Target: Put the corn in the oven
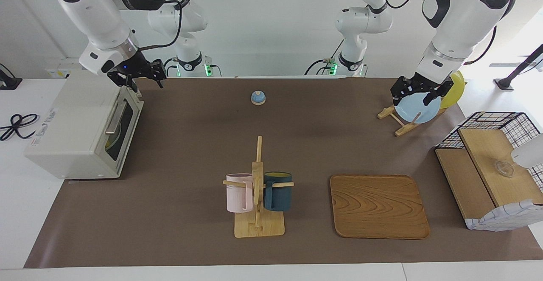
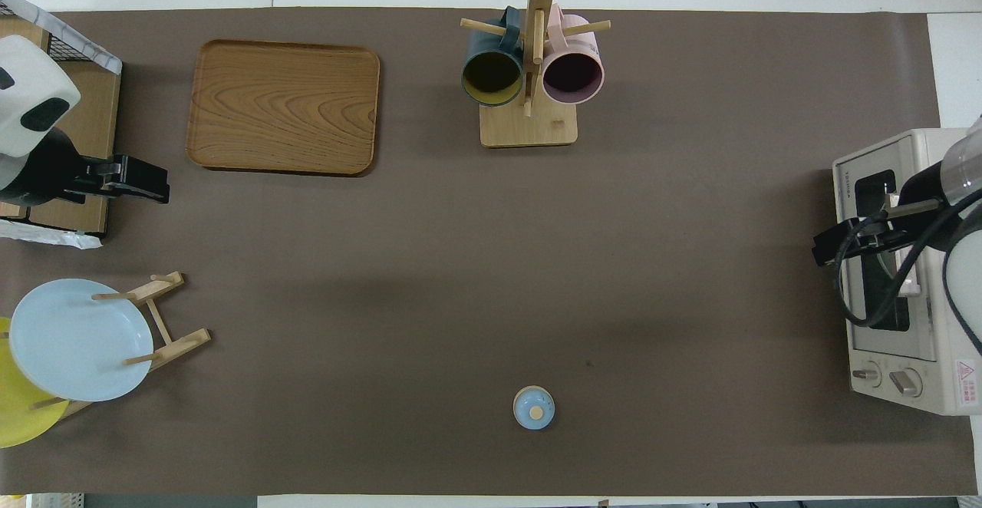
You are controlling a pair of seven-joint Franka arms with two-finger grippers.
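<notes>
Facing view: oven [image 1: 72, 124] sits at the right arm's end of the table [image 1: 191, 145], its glass door shut and its bar handle untouched. No corn lies anywhere on the table. Only a pale curved shape with a trace of yellow shows through the dark glass, so I judge the cob to be inside but cannot confirm it. The right hand [image 1: 147, 83] hangs released and empty over the oven's corner nearest the robots. The left hand [image 1: 413, 98] waits, fingers spread and holding nothing, up in front of the plate rack [image 1: 392, 117].

Risk, as I judge it: the right hand is over the oven's front edge, so a careless swing could clip the casing or nudge the door open. Its cable could also catch the handle.

Overhead view: the count is one oven with two knobs [image 2: 886, 377], one wooden tray [image 2: 284, 105], and one mug tree [image 2: 529, 120] carrying two mugs, pink [image 2: 573, 74] and dark blue [image 2: 491, 74]. There are also two plates, blue [image 2: 77, 339] and yellow [image 2: 19, 420], one small blue bell [image 2: 533, 407], one wire basket [image 2: 61, 32], and two arms.
</notes>
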